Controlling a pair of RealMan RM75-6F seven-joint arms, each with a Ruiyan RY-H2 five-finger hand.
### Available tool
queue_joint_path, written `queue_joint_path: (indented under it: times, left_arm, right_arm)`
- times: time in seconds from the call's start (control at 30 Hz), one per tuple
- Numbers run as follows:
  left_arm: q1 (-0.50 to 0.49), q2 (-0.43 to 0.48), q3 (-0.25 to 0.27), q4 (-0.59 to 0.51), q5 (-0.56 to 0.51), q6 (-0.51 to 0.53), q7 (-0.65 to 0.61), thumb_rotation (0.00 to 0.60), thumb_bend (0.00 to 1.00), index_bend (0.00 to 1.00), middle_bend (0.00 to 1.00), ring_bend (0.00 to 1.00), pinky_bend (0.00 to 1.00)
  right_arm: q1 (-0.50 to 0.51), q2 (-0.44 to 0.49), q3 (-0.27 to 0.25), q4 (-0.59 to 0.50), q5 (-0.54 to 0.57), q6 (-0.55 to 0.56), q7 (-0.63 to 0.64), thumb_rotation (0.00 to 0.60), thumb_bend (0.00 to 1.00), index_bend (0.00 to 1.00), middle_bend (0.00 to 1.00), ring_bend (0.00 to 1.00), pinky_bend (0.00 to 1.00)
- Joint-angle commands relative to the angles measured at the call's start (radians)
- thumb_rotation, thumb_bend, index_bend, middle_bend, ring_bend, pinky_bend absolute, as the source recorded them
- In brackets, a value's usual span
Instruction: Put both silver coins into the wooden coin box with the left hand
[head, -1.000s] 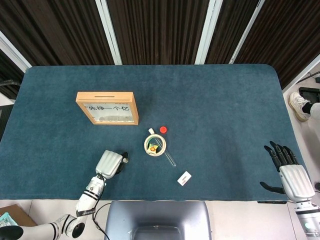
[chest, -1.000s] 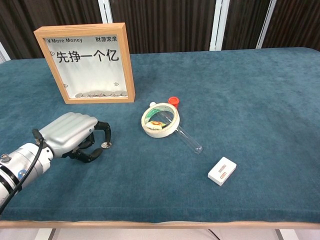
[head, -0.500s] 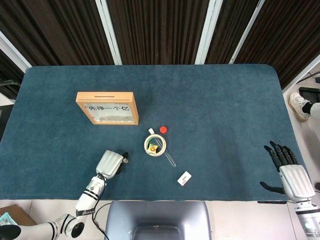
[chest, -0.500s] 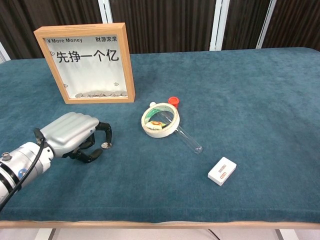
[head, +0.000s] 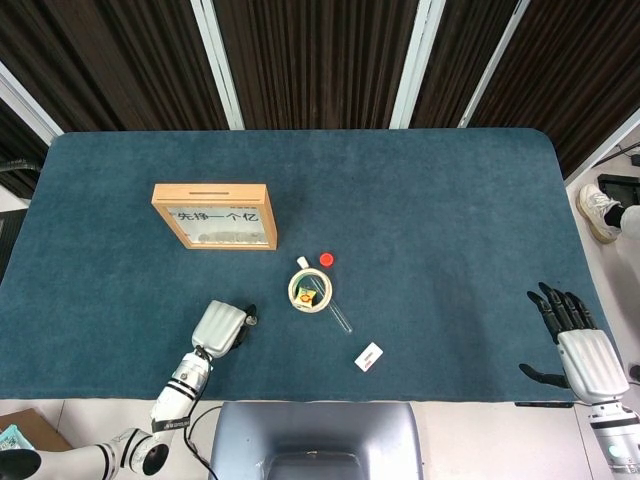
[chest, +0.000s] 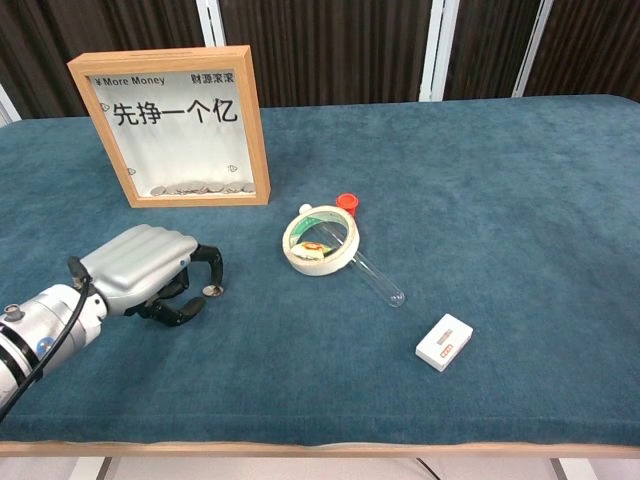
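Silver coin (chest: 210, 291), one, at left hand (chest: 150, 270)

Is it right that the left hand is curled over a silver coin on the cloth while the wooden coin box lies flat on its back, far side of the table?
Not quite. The left hand does curl over a silver coin, but the wooden coin box stands upright on its edge, not flat. The chest view shows its glass front facing the camera.

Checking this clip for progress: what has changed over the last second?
Almost nothing. The left hand still curls over a coin on the cloth, shifted only slightly, the coin not visibly lifted. The right hand stays open at the table edge; box unmoved.
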Motion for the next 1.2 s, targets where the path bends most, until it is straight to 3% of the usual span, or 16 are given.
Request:
queue_joint_path:
  times: [0.03, 0.5, 0.77, 1.2]
  left_arm:
    - [0.000, 0.000, 0.000, 0.001, -0.001, 0.000, 0.000, 0.600, 0.40, 0.43, 1.00, 1.00, 1.00]
    - [-0.005, -0.015, -0.004, 0.025, 0.004, 0.003, -0.019, 0.600, 0.40, 0.49, 1.00, 1.00, 1.00]
    - [-0.005, -0.028, -0.007, 0.049, 0.017, 0.016, -0.059, 0.600, 0.40, 0.61, 1.00, 1.00, 1.00]
    - [-0.004, -0.034, -0.006, 0.067, 0.046, 0.042, -0.100, 0.600, 0.41, 0.62, 1.00, 1.00, 1.00]
  right_arm:
    - [0.000, 0.000, 0.000, 0.000, 0.000, 0.000, 0.001, 0.600, 0.10, 0.00, 0.00, 0.00, 0.02]
    - [-0.001, 0.000, 0.001, 0.001, 0.002, 0.000, 0.000, 0.600, 0.10, 0.00, 0.00, 0.00, 0.02]
    - [-0.002, 0.003, 0.000, 0.001, 0.002, 0.001, 0.003, 0.600, 0.10, 0.00, 0.00, 0.00, 0.02]
    - [-0.002, 0.002, 0.000, 0.000, 0.004, -0.001, -0.001, 0.600, 0.10, 0.00, 0.00, 0.00, 0.02]
